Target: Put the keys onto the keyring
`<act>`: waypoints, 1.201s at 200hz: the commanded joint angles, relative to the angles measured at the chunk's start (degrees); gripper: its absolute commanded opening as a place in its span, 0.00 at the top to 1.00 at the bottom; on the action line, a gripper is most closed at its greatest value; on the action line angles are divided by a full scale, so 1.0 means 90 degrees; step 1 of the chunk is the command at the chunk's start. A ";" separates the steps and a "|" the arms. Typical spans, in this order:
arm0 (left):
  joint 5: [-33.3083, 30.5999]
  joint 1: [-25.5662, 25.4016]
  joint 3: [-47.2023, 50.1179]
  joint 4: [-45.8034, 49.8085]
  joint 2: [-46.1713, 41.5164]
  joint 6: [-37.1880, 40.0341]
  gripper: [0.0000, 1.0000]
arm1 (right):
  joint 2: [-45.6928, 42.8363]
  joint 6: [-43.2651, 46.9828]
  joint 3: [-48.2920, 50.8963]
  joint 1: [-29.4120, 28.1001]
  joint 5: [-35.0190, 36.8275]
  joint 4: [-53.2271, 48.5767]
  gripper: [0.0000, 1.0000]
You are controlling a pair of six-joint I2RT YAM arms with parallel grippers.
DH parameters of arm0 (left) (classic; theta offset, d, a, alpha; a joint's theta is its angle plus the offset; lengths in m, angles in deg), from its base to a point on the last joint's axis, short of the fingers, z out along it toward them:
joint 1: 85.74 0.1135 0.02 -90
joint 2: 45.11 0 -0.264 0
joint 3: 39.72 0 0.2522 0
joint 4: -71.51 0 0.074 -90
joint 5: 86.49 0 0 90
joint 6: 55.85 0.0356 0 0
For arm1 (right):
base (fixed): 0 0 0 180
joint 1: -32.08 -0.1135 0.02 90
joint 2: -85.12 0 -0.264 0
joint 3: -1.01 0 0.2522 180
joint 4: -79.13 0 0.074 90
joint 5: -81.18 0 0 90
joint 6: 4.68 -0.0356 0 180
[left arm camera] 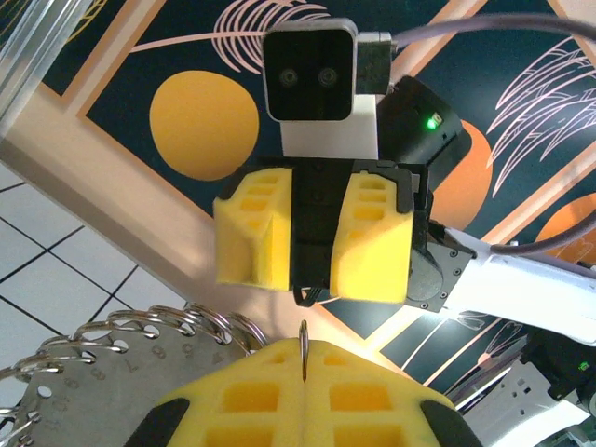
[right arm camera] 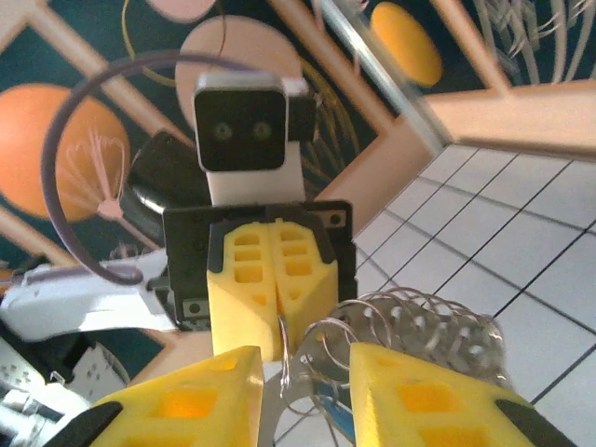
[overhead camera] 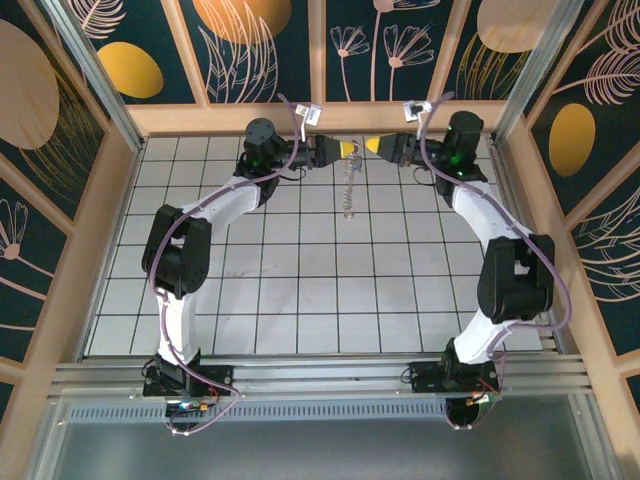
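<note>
Both arms meet at the far edge of the tiled table (overhead camera: 300, 300), tips facing each other and close but not touching. Left pincer (overhead camera: 347, 149): yellow fingers (left arm camera: 251, 396) pressed together, pinching a thin wire loop of the keyring (overhead camera: 348, 190). The rest of the keyring hangs straight down from that pinch as a chain, its lower end near the tiles. Right pincer (overhead camera: 372, 146): fingers spread, gripping nothing, and aimed square at the left one. In the left wrist view a row of small rings sits just left of its own fingertips, threaded through a grey numbered plate (left arm camera: 65, 400). In the right wrist view the coils bunch just above its right finger. A blue sliver (right arm camera: 328, 412) shows low in that gap; can't tell if it's the key.
</note>
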 commanded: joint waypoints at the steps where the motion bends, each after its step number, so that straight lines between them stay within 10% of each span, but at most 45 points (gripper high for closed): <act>1: 0.0057 -0.0039 0.0000 -0.0535 -0.0174 -0.0100 1.00 | -0.0646 -0.0314 0.0479 0.0114 0.0560 0.0870 0.68; 190: 0.0421 -0.0288 -0.0314 -0.0576 -0.0434 -0.0312 1.00 | -0.0963 0.1237 0.1694 -0.0420 0.0218 0.0892 0.53; 240: 0.0377 -0.0297 -0.0361 -0.0571 -0.0423 -0.0325 1.00 | -0.1049 0.1189 0.1876 -0.0457 0.0185 0.0936 0.81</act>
